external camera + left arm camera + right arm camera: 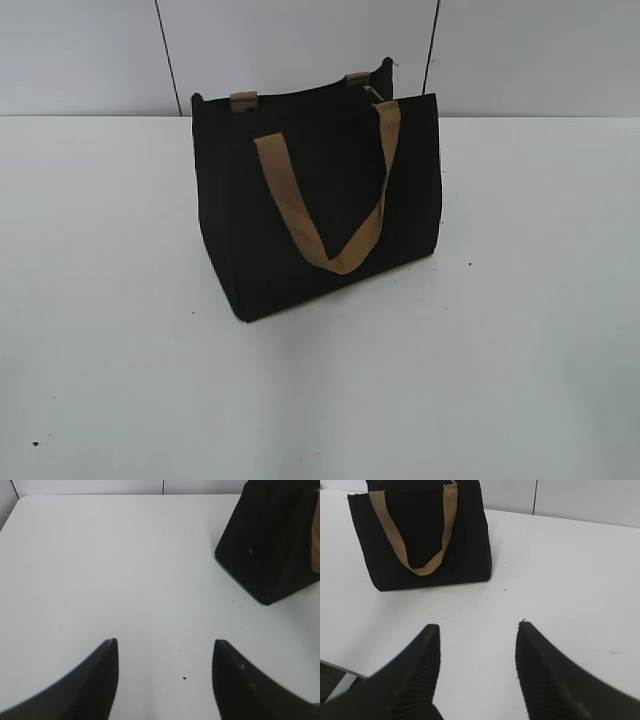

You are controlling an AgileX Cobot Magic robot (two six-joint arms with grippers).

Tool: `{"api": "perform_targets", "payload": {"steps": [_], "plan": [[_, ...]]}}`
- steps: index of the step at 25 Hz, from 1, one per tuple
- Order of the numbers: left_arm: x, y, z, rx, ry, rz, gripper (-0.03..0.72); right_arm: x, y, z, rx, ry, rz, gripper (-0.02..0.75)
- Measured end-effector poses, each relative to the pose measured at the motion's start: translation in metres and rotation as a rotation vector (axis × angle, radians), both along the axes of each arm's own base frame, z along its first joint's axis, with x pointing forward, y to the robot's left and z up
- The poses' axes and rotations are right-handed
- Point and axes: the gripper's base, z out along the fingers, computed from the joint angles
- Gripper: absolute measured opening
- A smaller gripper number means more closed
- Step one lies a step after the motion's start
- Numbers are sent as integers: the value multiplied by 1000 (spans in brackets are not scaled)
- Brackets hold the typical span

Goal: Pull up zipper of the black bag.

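Zipper hardware — a small silver metal pull — is showing faintly at the right end of the top edge of the boxy black fabric bag, beside the right-hand strap anchor; whether the zip line is closed or parted cannot be told from the exterior view. The bag is standing upright on the white tabletop, toward the far middle of it, near the pale panelled wall. One tan webbing strap handle is hanging down the front face in a loose loop; the second handle's tan ends are showing at the rear top edge.

Left tool is hovering above bare tabletop with its two dark fingers spread apart and nothing between them — released. The bag's lower corner is sitting well apart from it, at the upper right of the left wrist view.

Right tool is likewise spread wide and grasping nothing, its ribbed black fingers pointing toward the bag, which is sitting well apart, at the upper left of the right wrist view.
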Motion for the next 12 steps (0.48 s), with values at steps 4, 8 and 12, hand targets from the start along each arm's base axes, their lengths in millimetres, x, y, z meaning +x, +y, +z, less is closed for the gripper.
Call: {"api": "perform_targets", "payload": {"steps": [4,8,12], "plan": [[0,0,0,0,1,1,455,-1,-1,-1,0,14,-6,354],[0,0,0,0,1,1,455,-3,-3,-8,-42,79,-13,346],[0,-1,0,-13,1,-8,454,-3,-4,-16,-79,134,-22,346]]}}
